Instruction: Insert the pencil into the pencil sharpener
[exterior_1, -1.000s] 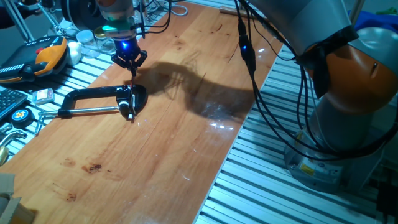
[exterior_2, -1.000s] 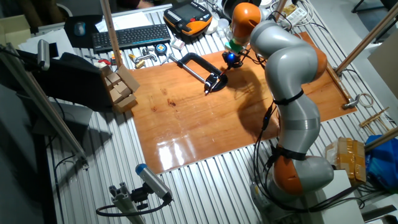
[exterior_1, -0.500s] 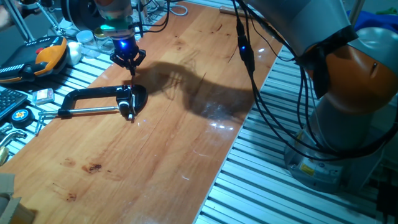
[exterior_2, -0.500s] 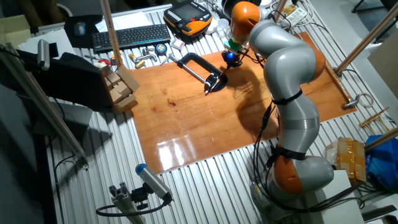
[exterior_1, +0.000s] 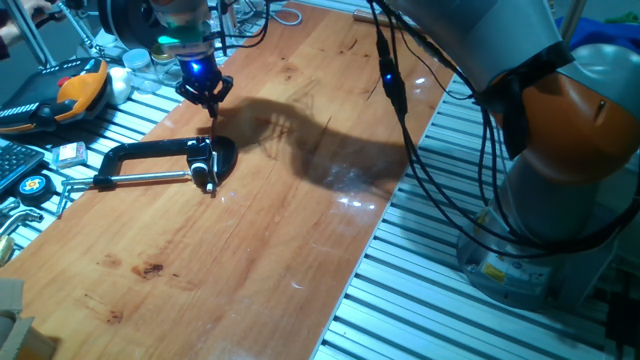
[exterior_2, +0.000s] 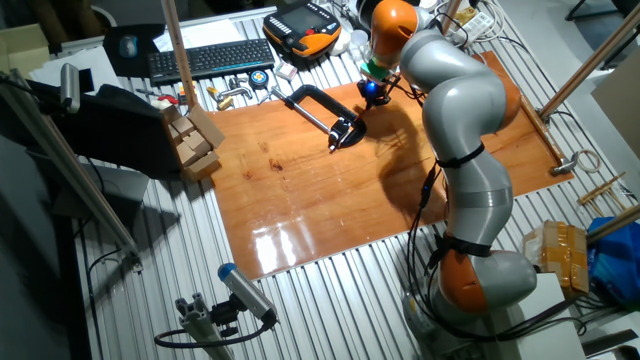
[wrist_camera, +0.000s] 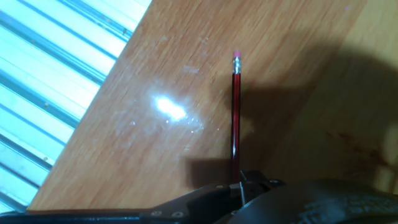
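While clamped on the pencil (wrist_camera: 236, 118), the gripper (exterior_1: 208, 97) seemingly hangs above the sharpener (exterior_1: 207, 166).

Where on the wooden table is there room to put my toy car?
The wooden table is bare from the clamp to its near end, and along the side by the robot's base. It is crowded by the clamp, where the gripper hangs, and tools pile up beyond that edge.

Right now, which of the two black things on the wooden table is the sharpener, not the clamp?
The small black block with a pale part at the clamp's jaw end; the clamp is the large C-shape with a steel bar.
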